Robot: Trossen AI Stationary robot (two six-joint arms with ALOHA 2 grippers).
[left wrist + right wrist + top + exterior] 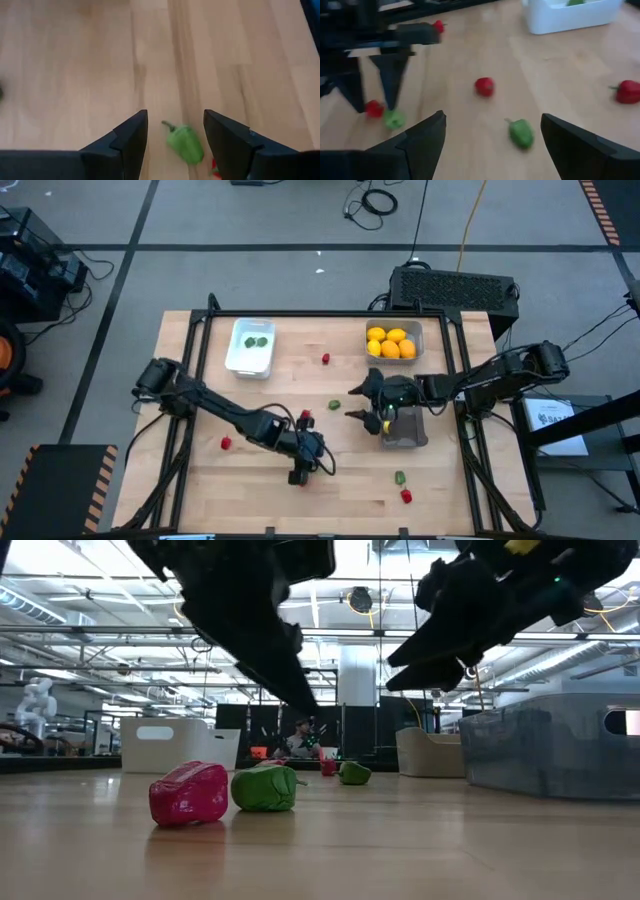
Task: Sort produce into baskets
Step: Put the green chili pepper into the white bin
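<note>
Small toy produce lies scattered on the wooden table [280, 385]. My left gripper [300, 476] [175, 117] hangs open near the front middle, tilted down, nothing between its fingers. Beyond its fingertips a green piece [185, 145] [399, 477] lies beside a red piece [406, 496] [188, 793]. My right gripper [353, 402] [492, 117] stands open and bare above the table's middle, a green piece [521, 132] [334, 406] before it. The white basket [250, 347] holds green pieces. The pale grey basket [393, 342] holds yellow fruits. The darker grey basket [405, 427] sits under my right wrist.
More red pieces lie loose at the far middle [326, 359], the left front [226, 443] and beside my left forearm [306, 418]. A black box [455, 288] stands behind the table's far edge. Bare wood lies between the baskets and along the front left.
</note>
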